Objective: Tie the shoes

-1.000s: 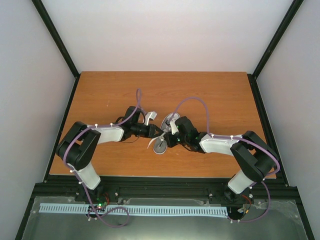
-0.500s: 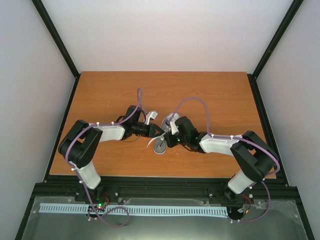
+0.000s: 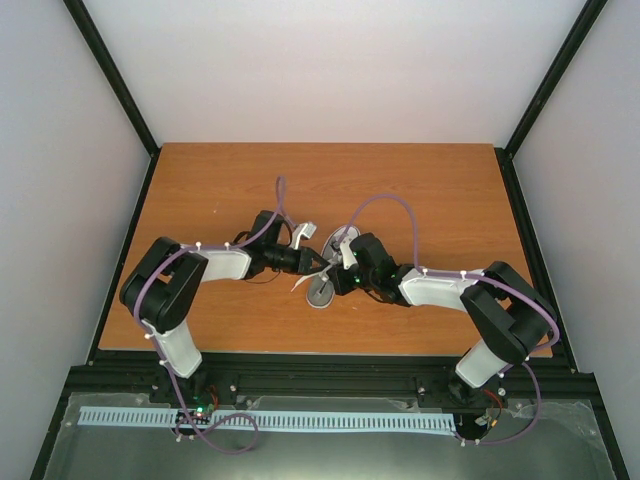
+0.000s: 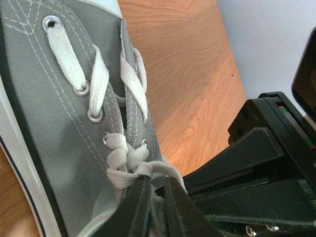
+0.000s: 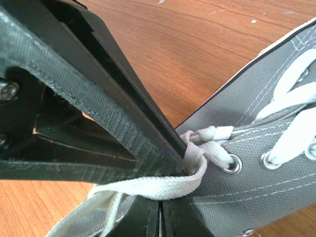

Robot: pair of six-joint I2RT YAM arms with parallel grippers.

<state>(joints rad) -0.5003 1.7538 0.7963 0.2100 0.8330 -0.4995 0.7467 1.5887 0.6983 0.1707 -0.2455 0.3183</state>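
Observation:
The grey sneaker (image 3: 321, 291) with white laces lies mid-table between both grippers. In the left wrist view the shoe (image 4: 54, 113) fills the left side, with a first knot (image 4: 123, 160) below the lowest eyelets. My left gripper (image 4: 157, 183) sits right at that knot, its jaws closed to a thin slit with a pale lace strand in it. My right gripper (image 5: 159, 205) is shut. A flat lace strand (image 5: 163, 187) lies across its tips and loops up to the knot (image 5: 212, 136). Whether that strand is pinched does not show. From above, the left gripper (image 3: 318, 266) and right gripper (image 3: 335, 278) almost touch.
The wooden table (image 3: 430, 190) has black frame rails along its sides and pale walls beyond. The right arm's black body (image 4: 266, 163) crowds the left wrist view. The left gripper's fingers (image 5: 123, 113) fill the upper left of the right wrist view.
The left arm's elbow has drifted slightly to the right. Shoe and right arm have stayed in place.

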